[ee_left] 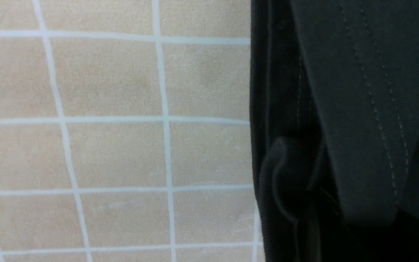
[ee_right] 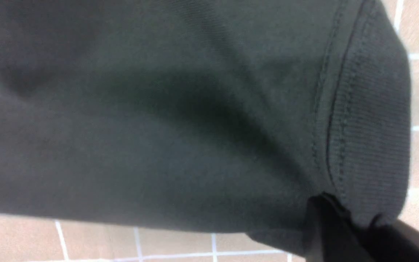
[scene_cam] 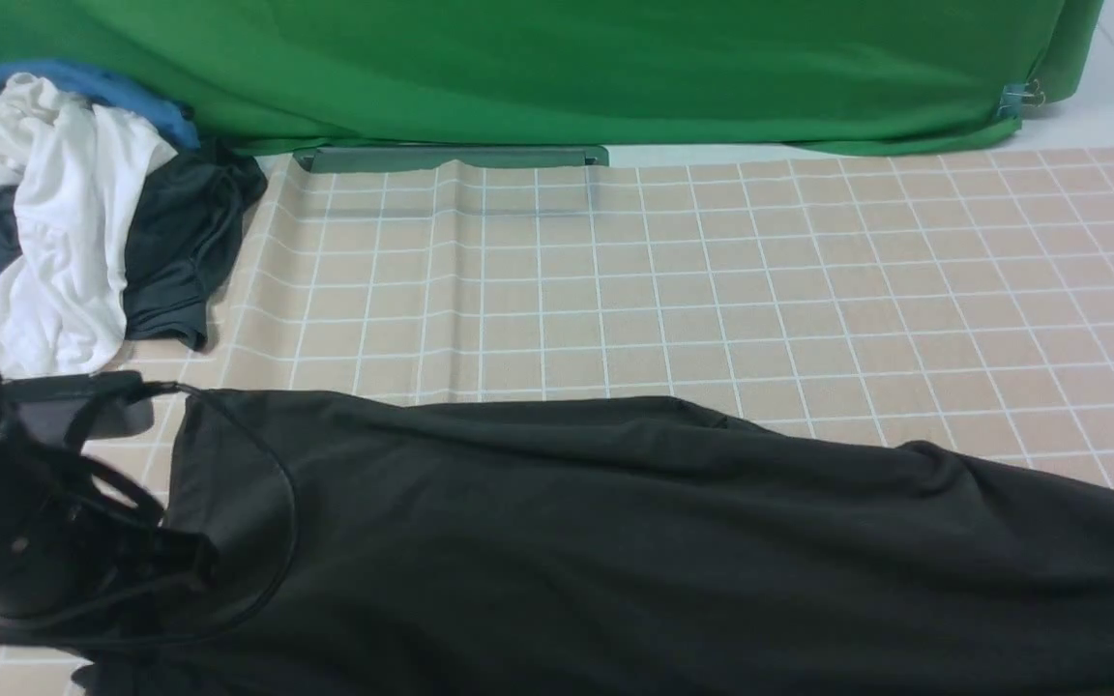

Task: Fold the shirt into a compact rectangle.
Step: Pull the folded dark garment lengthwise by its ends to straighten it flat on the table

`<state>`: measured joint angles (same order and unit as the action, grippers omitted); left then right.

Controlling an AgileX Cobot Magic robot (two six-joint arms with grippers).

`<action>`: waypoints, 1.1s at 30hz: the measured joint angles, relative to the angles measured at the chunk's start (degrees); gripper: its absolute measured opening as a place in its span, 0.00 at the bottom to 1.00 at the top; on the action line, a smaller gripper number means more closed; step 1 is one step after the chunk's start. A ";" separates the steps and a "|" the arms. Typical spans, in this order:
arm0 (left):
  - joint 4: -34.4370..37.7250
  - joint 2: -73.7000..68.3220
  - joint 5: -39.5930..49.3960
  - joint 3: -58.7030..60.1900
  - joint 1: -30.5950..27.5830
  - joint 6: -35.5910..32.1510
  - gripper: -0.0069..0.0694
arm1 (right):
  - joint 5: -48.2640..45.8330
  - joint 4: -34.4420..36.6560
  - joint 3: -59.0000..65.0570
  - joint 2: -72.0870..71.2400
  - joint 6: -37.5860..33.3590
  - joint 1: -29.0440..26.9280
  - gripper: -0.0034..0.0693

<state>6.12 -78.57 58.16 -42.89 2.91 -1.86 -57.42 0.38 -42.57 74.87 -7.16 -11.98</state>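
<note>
At the left, my left fingers [scene_cam: 146, 561] are closed, apparently pinching one end of the shirt [scene_cam: 615, 522]. It stretches across the near desk [scene_cam: 712, 290] to my right fingers [ee_right: 326, 233], clamped on its ribbed edge, probably to keep it taut for folding.

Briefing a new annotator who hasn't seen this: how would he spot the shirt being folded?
Find the beige checked mat before the green backdrop; look to its near edge. The black shirt stretches across it, far larger than the dark grey garment bunched in the far-left clothes pile.
</note>
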 joint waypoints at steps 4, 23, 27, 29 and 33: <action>-2.88 1.24 -1.66 1.05 0.00 0.86 0.29 | 0.56 -0.38 0.13 -0.11 0.26 0.00 0.32; 7.36 0.89 -3.28 -8.34 7.53 1.86 0.27 | 4.47 27.69 -14.27 1.55 -11.93 15.10 0.10; 8.36 -1.63 -6.75 -4.88 12.83 1.86 0.12 | 10.32 28.14 -15.70 8.17 -12.93 25.84 0.10; 8.97 -3.04 -8.38 -2.56 14.03 1.86 0.11 | 12.68 28.14 -16.49 12.06 -13.79 30.03 0.10; 10.71 -6.29 -12.53 1.67 14.87 1.86 0.11 | 16.07 28.18 -19.28 20.09 -15.30 36.01 0.10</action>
<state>16.83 -84.86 45.63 -41.23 17.78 0.00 -41.36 28.56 -61.85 94.96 -22.46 24.03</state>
